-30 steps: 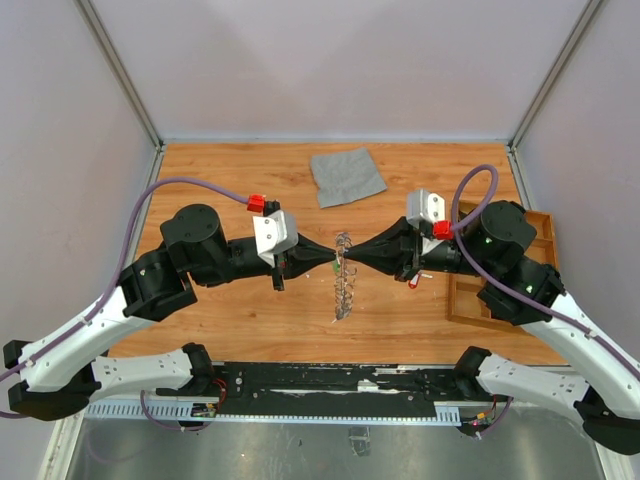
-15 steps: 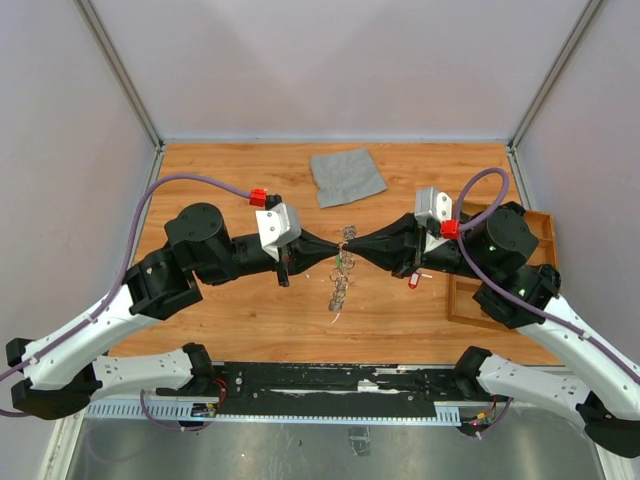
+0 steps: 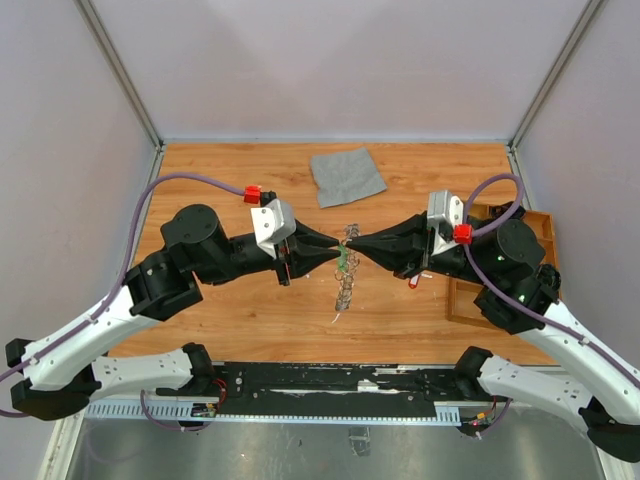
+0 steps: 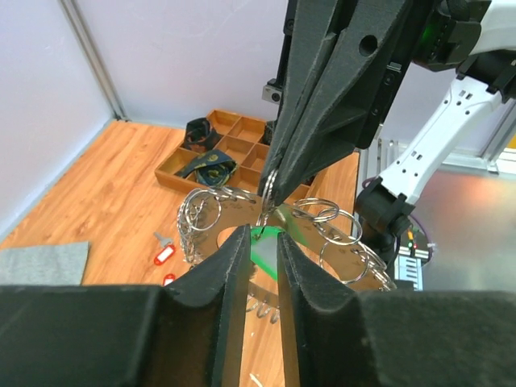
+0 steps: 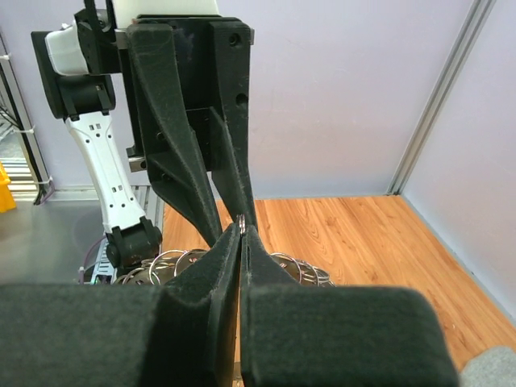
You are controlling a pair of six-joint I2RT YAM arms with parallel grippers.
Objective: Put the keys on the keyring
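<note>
Right pincer (image 3: 353,243) is clenched on the top rim of the keyring (image 3: 345,288), which hangs edge-on over the middle of the bench (image 3: 220,320), its long axis running toward the near edge. Left pincer (image 3: 339,250) meets it tip to tip, jaws slightly parted, a green-tagged key (image 4: 263,248) showing in the gap.

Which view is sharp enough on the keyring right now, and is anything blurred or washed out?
Top external: even light, soft shadows, sharp, but the keyring is tiny. Left wrist: keyring and green tag in focus, no glare. Right wrist: the right end effector fills the lower frame, dark and soft, hiding most of the keyring.
</note>
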